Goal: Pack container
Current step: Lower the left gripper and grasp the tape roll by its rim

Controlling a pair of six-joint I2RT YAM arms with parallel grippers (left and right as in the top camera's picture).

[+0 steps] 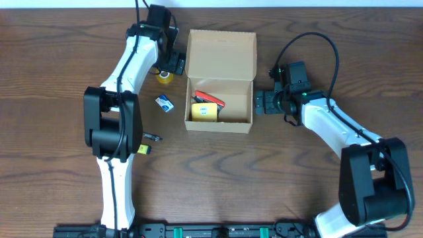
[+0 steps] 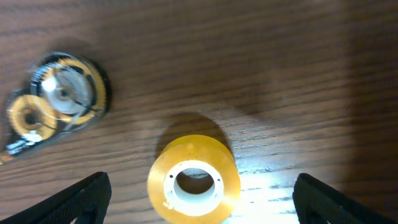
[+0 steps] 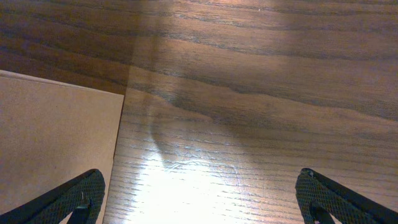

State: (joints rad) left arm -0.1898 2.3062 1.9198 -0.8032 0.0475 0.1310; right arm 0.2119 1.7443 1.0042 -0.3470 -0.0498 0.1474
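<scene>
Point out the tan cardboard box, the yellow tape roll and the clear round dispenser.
Tan cardboard box (image 1: 221,51): overhead view, open flap lid.
Yellow tape roll (image 2: 196,149): left wrist view, yellow outer wall.
Clear round dispenser (image 2: 62,93): left wrist view, large inner wheel.

The overhead camera looks straight down on the whole table (image 1: 59,59), arm bases at 6 o'clock. The left wrist camera faces down, close over the wood, on a yellow tape roll (image 2: 194,180) that overhead places at 9 o'clock of the container (image 1: 221,53). The right wrist camera, equally close, catches that cardboard at 8 o'clock.
</scene>
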